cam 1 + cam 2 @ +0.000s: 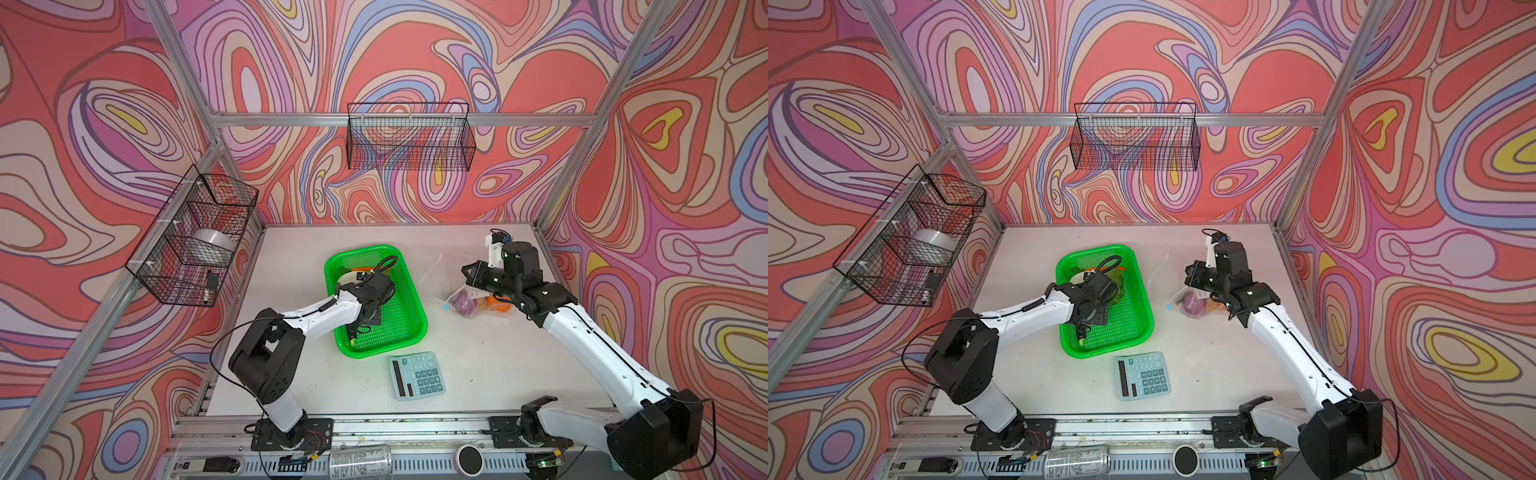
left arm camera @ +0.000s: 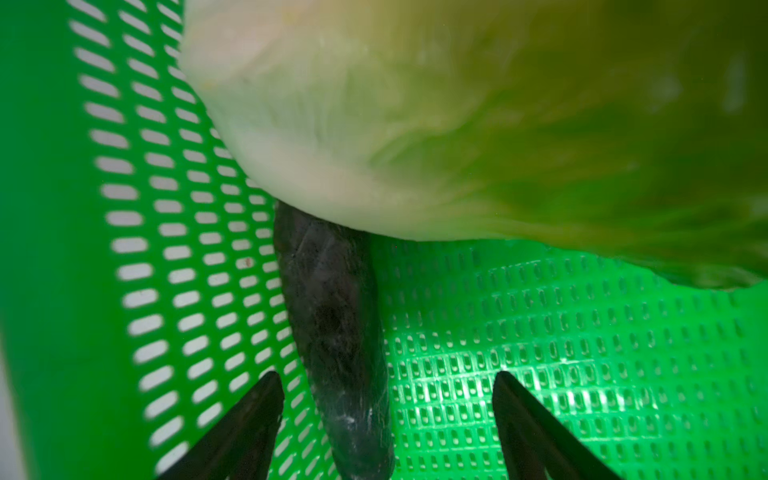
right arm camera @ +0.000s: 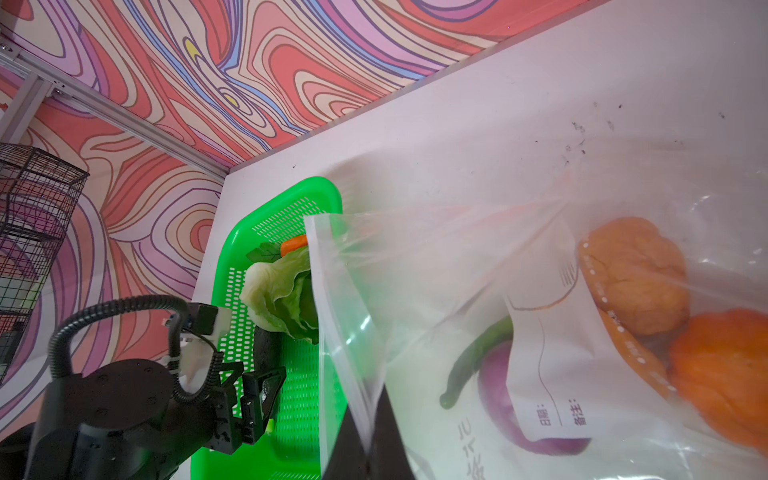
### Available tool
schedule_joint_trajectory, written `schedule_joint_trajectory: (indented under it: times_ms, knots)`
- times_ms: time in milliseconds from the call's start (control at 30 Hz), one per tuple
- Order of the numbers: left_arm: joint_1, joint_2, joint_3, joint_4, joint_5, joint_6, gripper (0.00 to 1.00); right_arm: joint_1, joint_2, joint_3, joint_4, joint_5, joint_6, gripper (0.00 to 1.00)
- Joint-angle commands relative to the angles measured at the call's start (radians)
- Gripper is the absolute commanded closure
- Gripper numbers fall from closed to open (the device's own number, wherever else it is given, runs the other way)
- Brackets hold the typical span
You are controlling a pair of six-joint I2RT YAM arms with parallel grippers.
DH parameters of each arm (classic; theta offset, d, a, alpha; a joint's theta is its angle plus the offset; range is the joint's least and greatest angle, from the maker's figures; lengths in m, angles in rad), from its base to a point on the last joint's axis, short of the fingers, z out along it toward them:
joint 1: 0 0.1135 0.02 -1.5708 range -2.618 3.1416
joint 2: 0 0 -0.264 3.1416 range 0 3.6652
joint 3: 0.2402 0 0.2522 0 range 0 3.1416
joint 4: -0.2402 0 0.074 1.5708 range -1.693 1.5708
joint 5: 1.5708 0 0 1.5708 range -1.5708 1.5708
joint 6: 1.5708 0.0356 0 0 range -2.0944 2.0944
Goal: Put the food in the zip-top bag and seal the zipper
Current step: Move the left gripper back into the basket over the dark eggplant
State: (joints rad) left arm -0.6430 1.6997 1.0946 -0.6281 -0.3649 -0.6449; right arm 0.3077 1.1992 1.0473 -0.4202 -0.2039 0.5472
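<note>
Down in the green basket (image 2: 50, 249), our left claw (image 2: 384, 376) stands with its jaws apart, one black finger (image 2: 249, 428) on either side of the dark eggplant (image 2: 336, 324). We see basket mesh between each finger and the eggplant, so nothing is gripped. The eggplant lies on the basket floor close to a side wall, and its far end is tucked under the white-green napa cabbage (image 2: 374, 104). From the right wrist view, a carrot (image 3: 293, 244) lies past the cabbage at the far end of the basket.

Our right claw (image 3: 368, 440) is closed on the edge of the zip-top bag (image 3: 436, 270) and holds that side up off the table (image 1: 299, 374). The bag sits to the right of the basket, between it and the right arm. Through the clear plastic we make out a purple onion (image 3: 498, 399) and a green pepper (image 3: 473, 357) beside it. A tan potato (image 3: 640, 274) and the orange pumpkin (image 3: 727, 365) touch each other deeper in. The white label (image 3: 544, 357) covers part of the onion. In both top views the light-blue slider tab (image 1: 446, 308) shows at the bag's basket-facing side. A calculator (image 1: 417, 375) lies on the table just in front of the basket.
</note>
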Motion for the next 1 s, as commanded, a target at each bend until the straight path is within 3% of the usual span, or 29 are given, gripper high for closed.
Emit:
schedule_joint_trajectory:
  times_ms: [0, 400, 800, 967]
  knots:
    - [0.011, 0.044, -0.003, 0.026, 0.011, -0.059, 0.18, -0.001, -0.018, 0.010, -0.004, 0.018, -0.006, 1.00]
    - [0.030, 0.154, 0.028, 0.072, 0.022, -0.051, 0.19, -0.001, -0.024, 0.009, -0.015, 0.031, -0.017, 1.00]
    - [0.042, 0.183, 0.033, 0.088, 0.014, -0.048, 0.37, -0.001, -0.025, 0.013, -0.014, 0.028, -0.014, 1.00]
    - [0.042, 0.158, 0.017, 0.081, -0.001, -0.037, 0.51, -0.001, -0.022, 0.016, -0.012, 0.026, -0.014, 1.00]
